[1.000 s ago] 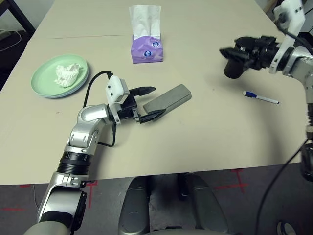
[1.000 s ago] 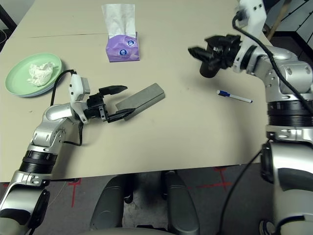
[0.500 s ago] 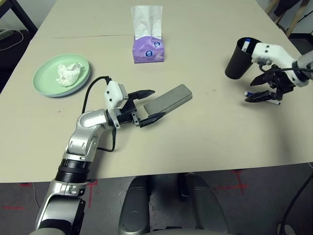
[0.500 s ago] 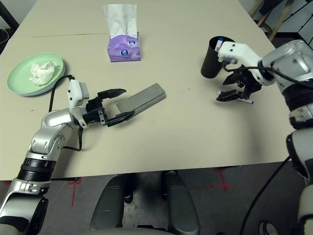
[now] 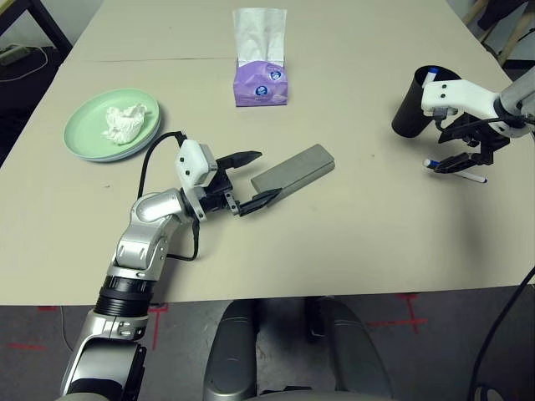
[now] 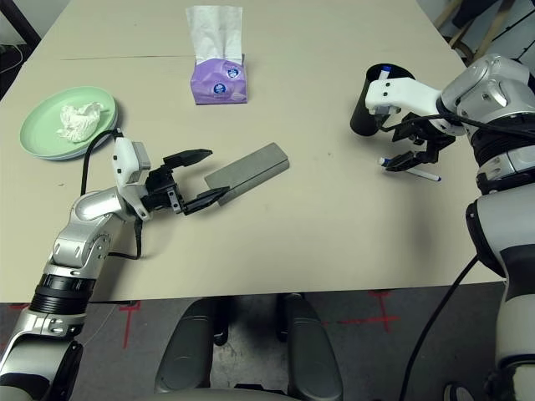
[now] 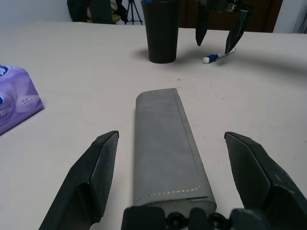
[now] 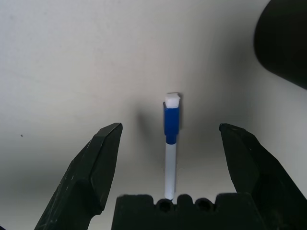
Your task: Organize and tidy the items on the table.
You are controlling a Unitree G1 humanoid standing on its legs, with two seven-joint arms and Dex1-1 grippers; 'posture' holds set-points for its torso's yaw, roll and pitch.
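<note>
A pale table (image 5: 351, 234) is seen above grey floor (image 5: 192, 351); both grippers, left (image 5: 248, 182) and right (image 6: 395, 150), are held wide open, empty, glasses case (image 5: 292, 174) and pen (image 8: 171, 139) lying between their fingers.

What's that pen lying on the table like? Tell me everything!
The white marker pen with a blue cap has a white tip on its cap end and looks like smooth plastic. It lies flat on the pale beige table, near the black cylindrical cup. The open right gripper hovers over it, its fingers on either side, not gripping it.
</note>
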